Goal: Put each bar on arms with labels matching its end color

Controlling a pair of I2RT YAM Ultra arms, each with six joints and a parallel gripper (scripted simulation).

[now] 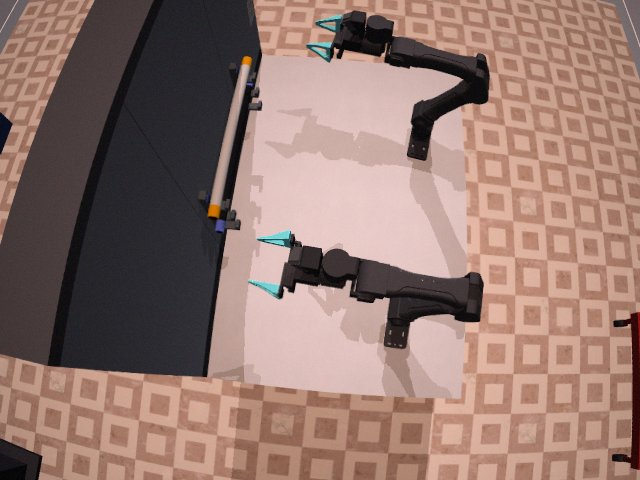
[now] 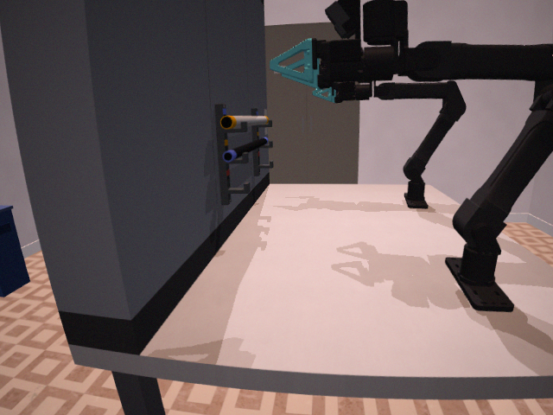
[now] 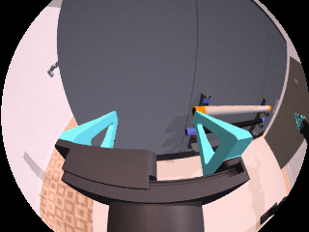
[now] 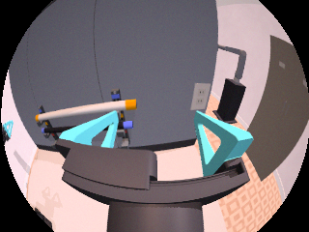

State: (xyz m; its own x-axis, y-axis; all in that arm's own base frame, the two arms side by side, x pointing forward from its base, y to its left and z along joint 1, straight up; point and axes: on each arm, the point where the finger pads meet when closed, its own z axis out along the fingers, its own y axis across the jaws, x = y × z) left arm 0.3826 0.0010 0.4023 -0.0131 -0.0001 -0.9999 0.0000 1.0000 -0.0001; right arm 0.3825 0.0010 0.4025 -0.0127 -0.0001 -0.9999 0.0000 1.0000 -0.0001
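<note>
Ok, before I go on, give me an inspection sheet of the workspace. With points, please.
Surface: pale table top (image 1: 330,196) (image 2: 357,322) (image 3: 179,169) (image 4: 174,166), with shadows across it.
Job's things: orange-ended bar (image 1: 230,134) (image 2: 250,120) (image 3: 234,110) (image 4: 87,109) on the top, blue-labeled pair; blue-ended bar (image 1: 220,226) (image 2: 230,155) (image 3: 190,131) (image 4: 127,125) on the middle, orange-labeled pair. Both misplaced; bottom, red-labeled pair holds no bar.
Clutter: nothing seen.
Grippers: left gripper (image 1: 253,260) (image 2: 271,64) (image 3: 155,113) (image 4: 7,128) and right gripper (image 1: 311,35) (image 2: 313,92) (image 3: 295,116) (image 4: 155,115), jaws open, holding nothing.
Cables: nothing seen.
Surroundings: dark wall behind the rack, with an outlet (image 1: 250,12) (image 4: 200,97) near the right arm's side; patterned floor (image 1: 516,361) (image 2: 27,322) (image 3: 65,188) (image 4: 251,203).
</note>
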